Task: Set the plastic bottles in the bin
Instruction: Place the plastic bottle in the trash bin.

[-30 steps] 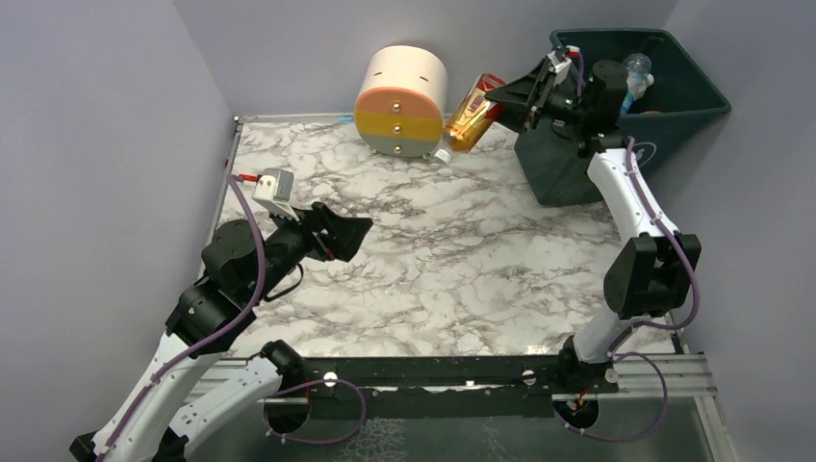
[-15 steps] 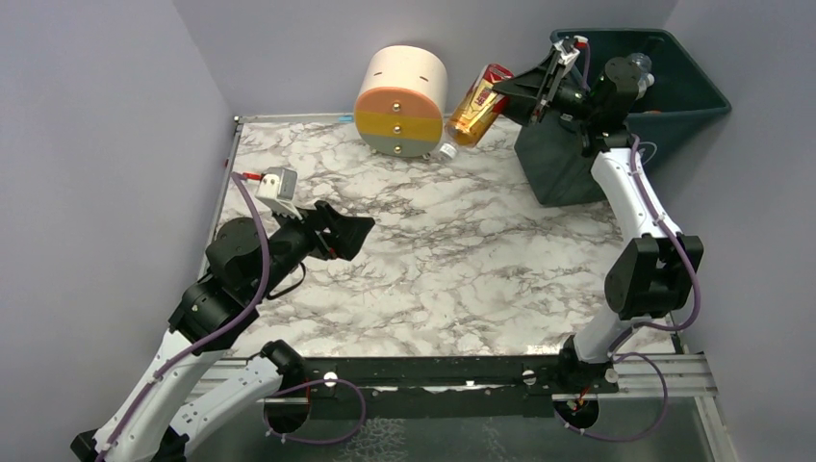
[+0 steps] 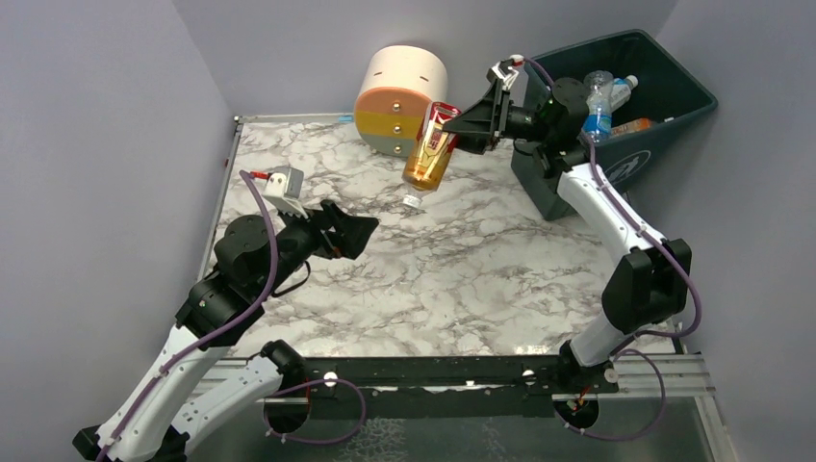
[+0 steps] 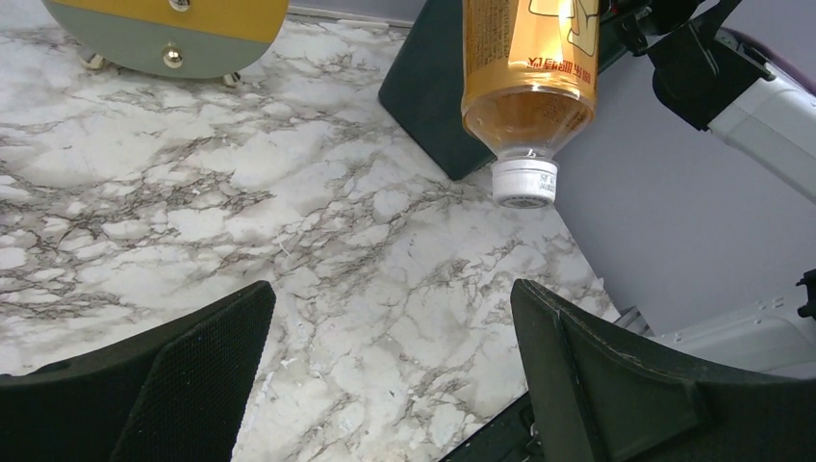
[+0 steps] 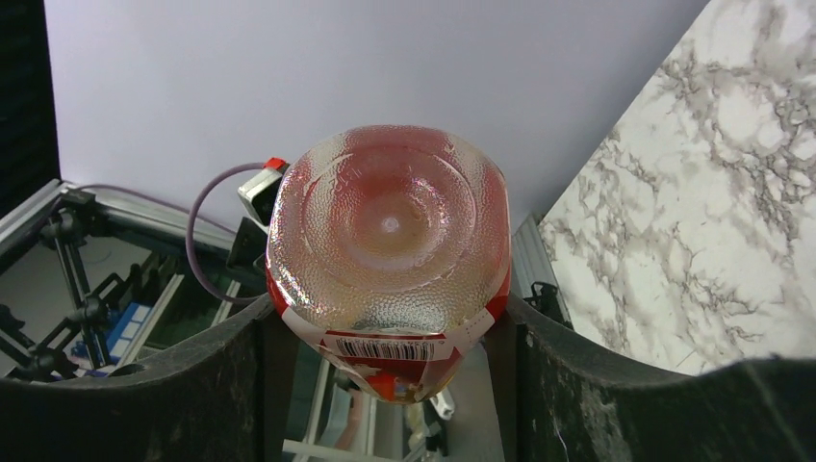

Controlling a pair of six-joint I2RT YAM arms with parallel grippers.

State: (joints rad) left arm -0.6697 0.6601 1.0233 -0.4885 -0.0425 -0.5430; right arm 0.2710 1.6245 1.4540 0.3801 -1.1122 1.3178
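An orange-filled plastic bottle (image 3: 430, 146) with a red label hangs cap down above the marble table, left of the bin. My right gripper (image 3: 464, 125) is shut on its upper body. In the right wrist view its dimpled base (image 5: 390, 236) sits between the two fingers of the right gripper (image 5: 390, 320). The dark green bin (image 3: 674, 91) stands at the back right, with a clear blue-labelled bottle (image 3: 600, 101) and an orange one (image 3: 637, 125) inside. My left gripper (image 3: 352, 234) hovers open and empty over the table's left half. In its own view the left gripper (image 4: 390, 289) looks toward the bottle (image 4: 529, 67).
A cream, orange and grey round drawer unit (image 3: 399, 101) lies at the back centre, just behind the hanging bottle. Lilac walls close the table on the left, back and right. The bin's near corner (image 4: 428, 87) rests on the marble.
My right arm has swung the bottle left, away from the bin, and tipped it from slanted to nearly cap down. The bin looks turned a little. The left arm has barely moved.
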